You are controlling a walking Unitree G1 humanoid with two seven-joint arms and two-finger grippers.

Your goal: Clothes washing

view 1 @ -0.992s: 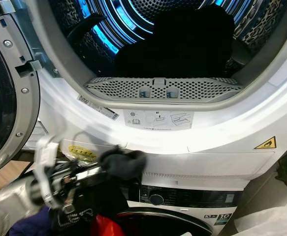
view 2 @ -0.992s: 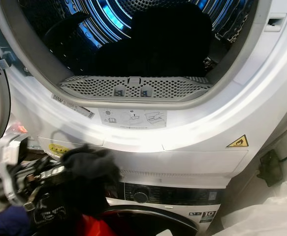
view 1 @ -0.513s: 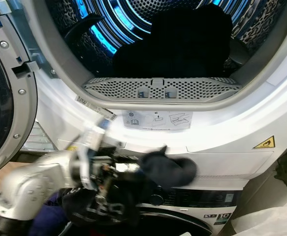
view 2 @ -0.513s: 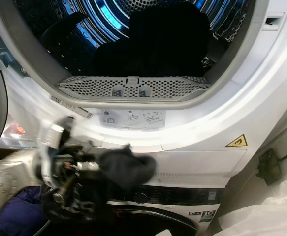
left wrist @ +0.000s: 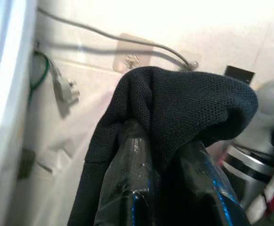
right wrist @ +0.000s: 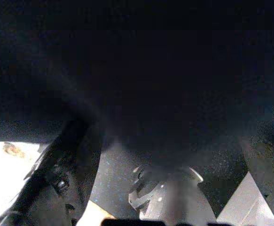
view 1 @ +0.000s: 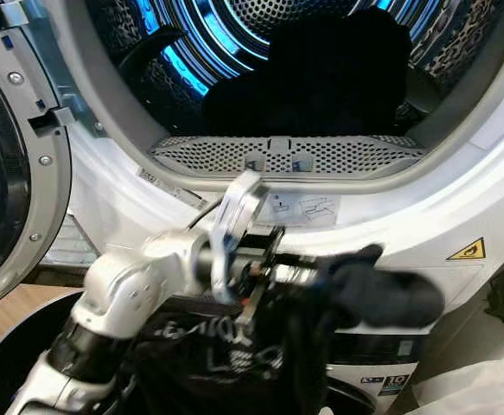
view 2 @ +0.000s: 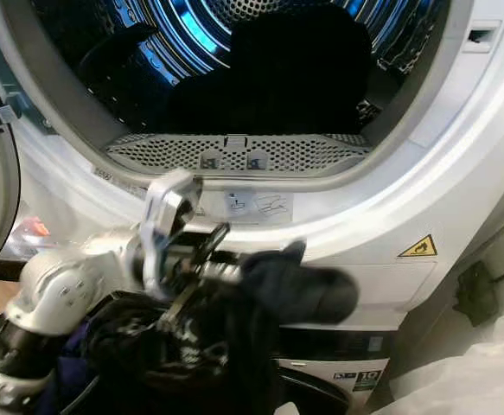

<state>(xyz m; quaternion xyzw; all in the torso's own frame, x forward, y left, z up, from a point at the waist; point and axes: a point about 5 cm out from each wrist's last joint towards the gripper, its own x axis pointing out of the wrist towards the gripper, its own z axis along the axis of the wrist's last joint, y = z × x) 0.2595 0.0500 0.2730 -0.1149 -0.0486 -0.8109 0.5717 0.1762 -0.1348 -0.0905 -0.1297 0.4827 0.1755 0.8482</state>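
The left gripper [view 1: 368, 290] sits in the lower middle of the head views, its silver arm [view 1: 139, 281] reaching in from the lower left. Its black fingers [left wrist: 132, 188] are closed on a dark mesh garment [view 1: 234, 354]; the fabric wraps over the fingertips, so the tips themselves are hidden and blurred. The rest of the garment hangs below the wrist, with pale lettering that is too smeared to read, and is cut off by the bottom edge. In the wrist view the cloth folds over both fingers in front of a white wall with a grey cable [left wrist: 104, 35] and a plug [left wrist: 64, 89]. Above, the dryer drum [view 1: 226, 35] stands open across the top of the frame, lit blue, with a black pile of clothes [view 1: 321, 78] inside; its outline merges with the shadow. The perforated lint filter [view 1: 286, 156] lies along the opening's lower lip. The open door [view 1: 14, 173] is cropped at the left edge. A washer control panel [view 1: 381, 367] shows at lower right, partly covered by the garment. The right wrist view is dark with cloth in its upper part; the right gripper [right wrist: 169, 188] fingers show below, wide apart.
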